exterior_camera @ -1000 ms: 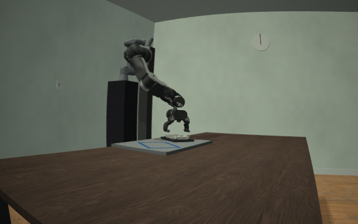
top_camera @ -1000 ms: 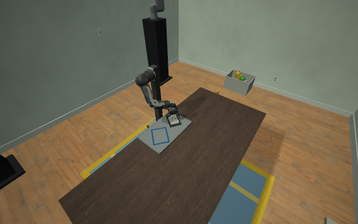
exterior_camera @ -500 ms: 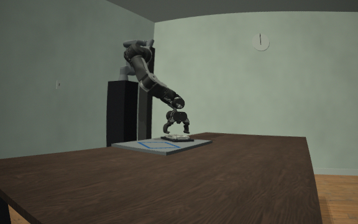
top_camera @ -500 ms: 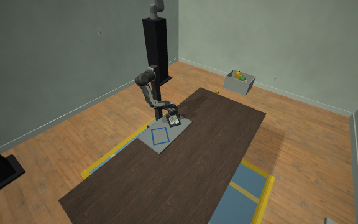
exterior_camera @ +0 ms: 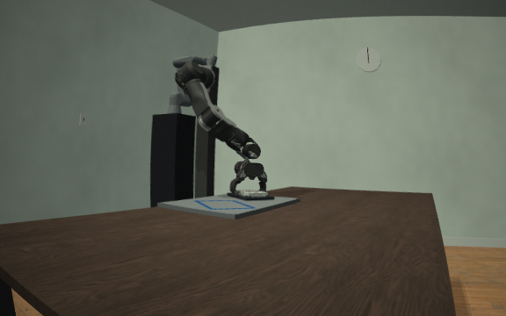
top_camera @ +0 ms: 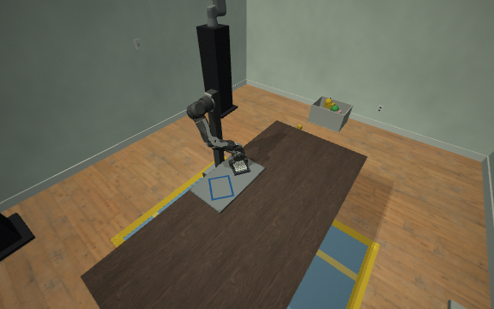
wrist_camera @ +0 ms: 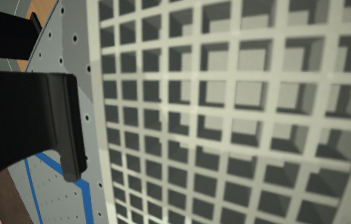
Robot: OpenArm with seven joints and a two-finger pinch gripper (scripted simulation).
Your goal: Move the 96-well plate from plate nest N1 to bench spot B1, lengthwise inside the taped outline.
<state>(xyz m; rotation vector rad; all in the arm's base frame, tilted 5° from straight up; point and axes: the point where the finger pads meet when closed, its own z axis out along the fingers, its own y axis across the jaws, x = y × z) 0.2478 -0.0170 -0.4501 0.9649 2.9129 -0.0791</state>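
The white 96-well plate (top_camera: 239, 166) lies flat in the black nest N1 (exterior_camera: 251, 197) at the far end of the grey deck (top_camera: 228, 184). My gripper (exterior_camera: 249, 190) is open and lowered over the plate, one finger on either side of it. In the wrist view the plate's grid of wells (wrist_camera: 226, 115) fills most of the frame. One black finger (wrist_camera: 68, 150) stands beside the plate's left edge, apart from it; the other finger is out of frame. The blue taped outline B1 (top_camera: 220, 187) lies empty on the deck beside the nest and also shows in the side view (exterior_camera: 224, 204).
The deck lies on a dark wooden table (top_camera: 247, 215), near its edge by the arm's black column (top_camera: 215, 64). A grey box with toys (top_camera: 329, 112) stands on the floor far behind.
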